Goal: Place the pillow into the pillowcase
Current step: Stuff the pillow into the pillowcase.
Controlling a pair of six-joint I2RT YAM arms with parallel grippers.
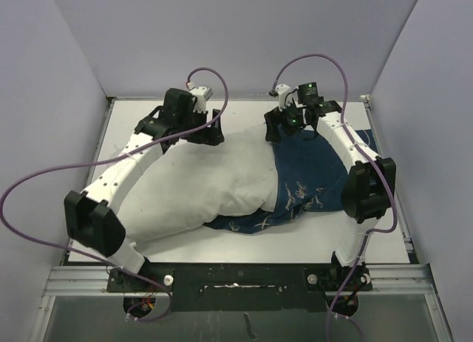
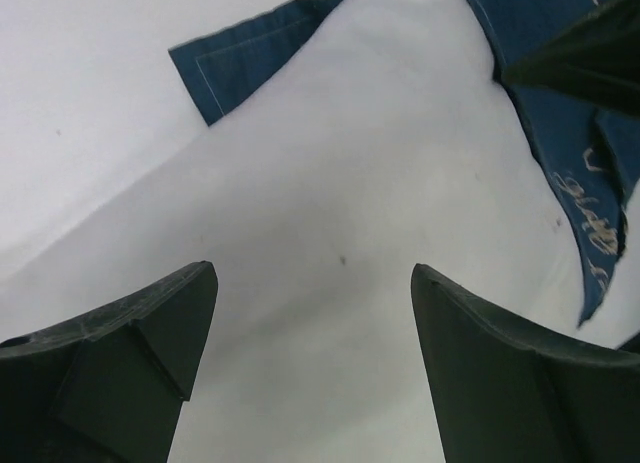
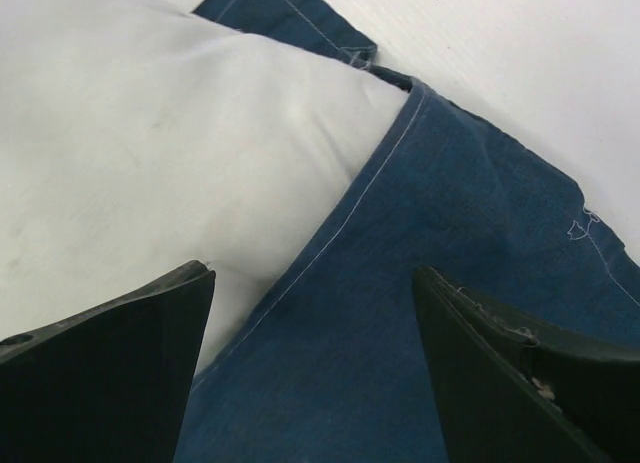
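Left gripper (image 2: pixel 312 273) stood with its jaws spread wide and gripping nothing, poised above the bare white pillow (image 2: pixel 330 163), and we saw the right gripper (image 3: pixel 315 273) equally wide and empty over the stitched hem of the navy pillowcase (image 3: pixel 430 283). We found the pillow lying across the table (image 1: pixel 295 242) with only its right end tucked inside the pillowcase mouth and most of its length sticking out to the left. A strip of the pillowcase showed beneath its near edge.
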